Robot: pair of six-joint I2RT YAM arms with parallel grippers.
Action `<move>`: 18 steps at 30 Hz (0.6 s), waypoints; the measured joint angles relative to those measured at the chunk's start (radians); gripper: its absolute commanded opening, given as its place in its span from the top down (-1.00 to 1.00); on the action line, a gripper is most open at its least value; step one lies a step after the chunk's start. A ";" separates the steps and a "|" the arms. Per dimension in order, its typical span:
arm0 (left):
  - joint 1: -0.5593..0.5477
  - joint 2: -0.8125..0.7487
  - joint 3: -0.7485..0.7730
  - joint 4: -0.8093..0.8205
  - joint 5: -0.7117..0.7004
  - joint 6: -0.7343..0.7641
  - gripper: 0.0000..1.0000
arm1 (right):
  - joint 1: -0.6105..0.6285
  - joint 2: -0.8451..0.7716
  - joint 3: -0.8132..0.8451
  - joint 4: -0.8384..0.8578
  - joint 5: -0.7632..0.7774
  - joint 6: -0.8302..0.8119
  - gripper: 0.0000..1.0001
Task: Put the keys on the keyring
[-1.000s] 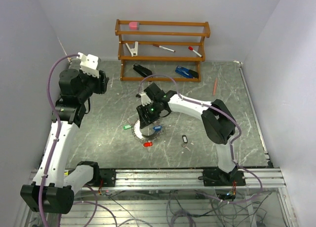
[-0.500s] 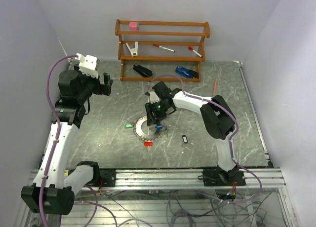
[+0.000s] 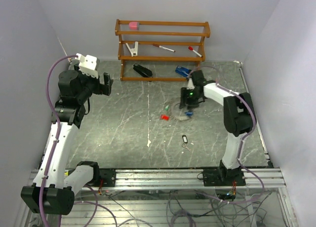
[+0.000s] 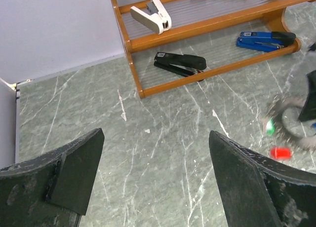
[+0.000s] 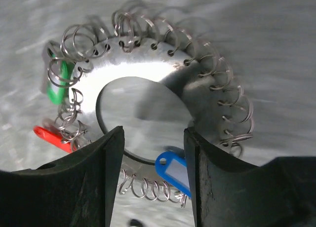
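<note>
The keyring (image 5: 148, 74) is a flat silvery ring rimmed with small wire loops. It is sharp in the right wrist view while the table behind it blurs. My right gripper (image 5: 154, 130) is part open over its near rim, with a blue tag (image 5: 175, 170) between the fingers. A green tag (image 5: 58, 81) and a red tag (image 5: 52, 138) hang on the loops at left. From above, the right gripper (image 3: 187, 106) is over the keyring (image 3: 181, 117) right of centre. A black-tagged key (image 3: 184, 138) lies loose on the table. My left gripper (image 3: 106, 84) (image 4: 156, 133) hangs open and empty at far left.
A wooden rack (image 3: 163, 49) stands at the back with a pink eraser, a white stapler (image 4: 153, 15) and red-capped pens. Under it lie a black stapler (image 4: 180, 63) and a blue stapler (image 4: 264, 39). An orange pencil (image 3: 215, 86) lies at the right.
My right gripper has swung from the table's middle to the right and back, moving the keyring and its tags. The left gripper opened wide a second ago and has stayed put since.
</note>
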 measured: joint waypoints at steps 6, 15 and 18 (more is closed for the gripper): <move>0.000 0.000 -0.006 0.007 0.002 -0.009 -0.96 | -0.159 -0.036 -0.012 -0.056 0.187 -0.059 -0.21; 0.008 0.000 -0.006 0.011 0.011 -0.031 -0.98 | -0.160 -0.366 -0.020 0.013 -0.043 -0.045 -0.99; 0.013 0.000 -0.006 0.010 0.019 -0.033 -0.98 | -0.156 -0.509 -0.039 0.139 -0.101 0.019 -0.99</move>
